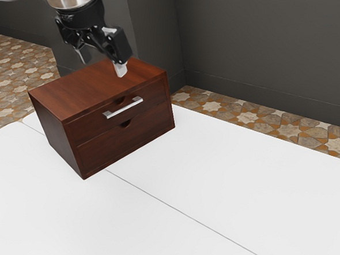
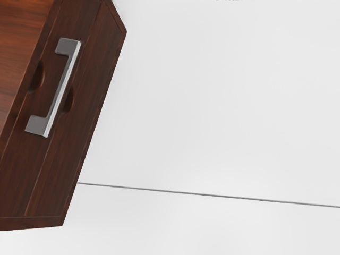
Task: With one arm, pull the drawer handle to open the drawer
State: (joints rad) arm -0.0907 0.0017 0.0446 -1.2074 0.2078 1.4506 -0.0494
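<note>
While the black two-finger claw [image 1: 120, 68] hangs over the dark red-brown wooden cabinet [image 1: 95, 120], it grips nothing, and I cannot tell whether it stands apart or together. Its pale tip points down at the cabinet's flat top, near the back edge and toward the exterior view's right corner of that top. Whether it touches the wood or hovers just above cannot be told. The brushed silver bar handle [image 1: 123, 108] sits below and in front of the claw, on the flat wooden drawer front [image 1: 94, 131], which lies flush with the cabinet's face. The handle's long axis runs level along that front, parallel to the top edge, and in the exterior view it rises from lower left to upper right. A half-round notch is cut into the wood just above the bar and another just below it. The drawer front faces the exterior view's lower right, out over the white table [image 1: 224, 183], on which the cabinet stands. In the wrist view the same handle [image 2: 53, 87] shows on the cabinet's face, beside bare tabletop crossed by a thin dark seam [image 2: 212, 195].
</note>
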